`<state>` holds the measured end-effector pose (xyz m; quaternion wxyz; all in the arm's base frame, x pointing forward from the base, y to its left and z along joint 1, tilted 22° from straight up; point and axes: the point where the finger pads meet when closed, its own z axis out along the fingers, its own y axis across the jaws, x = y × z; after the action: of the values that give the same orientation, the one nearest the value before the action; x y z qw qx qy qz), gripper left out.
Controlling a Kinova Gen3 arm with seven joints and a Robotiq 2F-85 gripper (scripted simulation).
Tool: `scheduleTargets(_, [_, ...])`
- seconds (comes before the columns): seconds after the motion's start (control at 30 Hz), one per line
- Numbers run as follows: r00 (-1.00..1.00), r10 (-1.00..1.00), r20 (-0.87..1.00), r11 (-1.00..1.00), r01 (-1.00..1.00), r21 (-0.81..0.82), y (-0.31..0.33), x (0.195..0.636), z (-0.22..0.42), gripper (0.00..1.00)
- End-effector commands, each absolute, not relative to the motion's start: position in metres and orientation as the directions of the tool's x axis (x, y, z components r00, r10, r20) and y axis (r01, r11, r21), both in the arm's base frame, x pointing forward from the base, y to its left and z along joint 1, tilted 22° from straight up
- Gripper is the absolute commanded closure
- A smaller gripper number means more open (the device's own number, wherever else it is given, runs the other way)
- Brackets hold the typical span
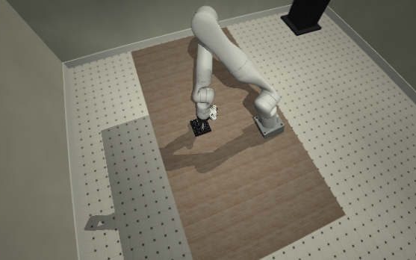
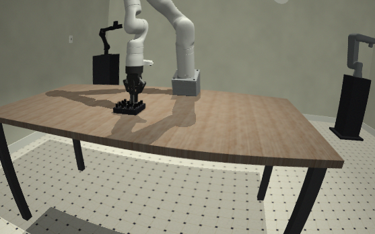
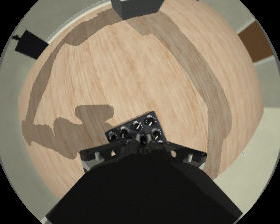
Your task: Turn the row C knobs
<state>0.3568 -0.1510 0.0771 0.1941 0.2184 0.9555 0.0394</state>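
The black knob box (image 1: 203, 132) (image 2: 124, 110) (image 3: 159, 124) stands flat on the table. Rows of black knobs with white lines show in the wrist view, such as a corner knob (image 3: 150, 120). My gripper (image 1: 202, 127) (image 2: 133, 101) (image 3: 143, 139) points straight down with its fingertips low among the knobs. Its fingers are nearly together, around one knob inside the box's outline. The box looks tilted relative to the wrist camera. The held knob and the rows under the gripper are mostly hidden. The printed names, the marks and the socket are too small to read.
The wooden table (image 1: 238, 179) (image 2: 231, 128) carries the box and the grey arm base (image 1: 272, 131) (image 2: 186, 87). Neighbouring knobs stand close around the fingertips. Shadows of the arm cross the table. Black pedestals (image 2: 353, 107) stand beyond the table.
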Motion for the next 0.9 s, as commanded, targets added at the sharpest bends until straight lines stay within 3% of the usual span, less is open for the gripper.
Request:
scheduleTargets(0.0, [-0.858,0.368,-0.358,0.930,0.342,0.138,-0.1536,0.3602,0.0787,0.92])
scheduleTargets(0.43, [-0.919,0.102,-0.381,0.995,0.096,0.036,-0.1536,0.3600,0.0787,0.92])
scheduleTargets(0.87, [-0.926,-0.010,-0.377,1.000,-0.009,-0.005,-0.1519,0.3568,0.0773,0.92])
